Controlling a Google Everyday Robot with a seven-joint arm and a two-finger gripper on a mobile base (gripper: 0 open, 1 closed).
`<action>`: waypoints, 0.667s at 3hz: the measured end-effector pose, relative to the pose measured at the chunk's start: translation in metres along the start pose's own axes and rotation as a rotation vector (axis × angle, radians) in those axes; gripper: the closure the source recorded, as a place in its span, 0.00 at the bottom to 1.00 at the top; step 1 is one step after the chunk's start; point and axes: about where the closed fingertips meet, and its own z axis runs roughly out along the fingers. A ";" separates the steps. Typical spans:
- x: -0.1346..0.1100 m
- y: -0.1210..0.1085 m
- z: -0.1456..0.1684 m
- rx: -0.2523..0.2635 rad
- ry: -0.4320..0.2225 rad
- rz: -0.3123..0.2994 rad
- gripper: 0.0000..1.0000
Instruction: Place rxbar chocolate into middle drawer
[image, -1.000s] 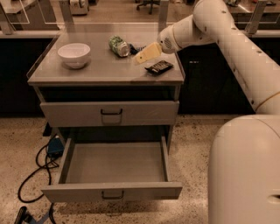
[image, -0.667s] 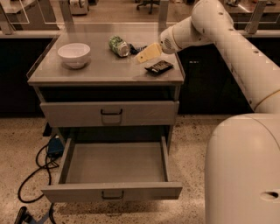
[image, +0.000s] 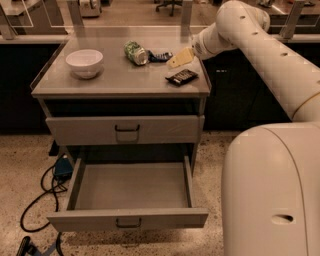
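1. Gripper (image: 176, 59) hangs over the far right part of the cabinet top (image: 117, 80). The arm reaches in from the right. How far it is open: cannot tell. Nothing seen in its hold.
2. Rxbar chocolate (image: 181, 77) lies flat on the top close to the right edge, just on the near side of the gripper. As far as can be judged it is apart from the gripper. It sits a little askew to the edge.
3. Neighbours: a dark blue bar (image: 161, 55) and a tipped green can (image: 135, 52) lie to the left of the gripper, toward the far side. A white bowl (image: 84, 62) stands well apart at the left.
4. Middle drawer (image: 131, 186) is pulled out below, and nothing shows lying in it. The upper drawer front (image: 125, 130) is shut.
5. Handling, judged: the bar is light and thin, slightly yielding under a slick wrapper, and not fragile. It lies low, so there is little side to catch. It may skate on the smooth top if nudged off centre.
6. Hold, judged: come straight down and close across the short width at mid-length, low against the top. Avoid the crimped ends, which fold.
7. Stage, judged: the pick is not yet made. The carry and the lowering into the drawer remain.
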 end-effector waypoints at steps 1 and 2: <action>0.001 0.006 0.006 -0.045 -0.034 0.010 0.00; 0.033 0.013 0.019 -0.147 -0.061 0.067 0.00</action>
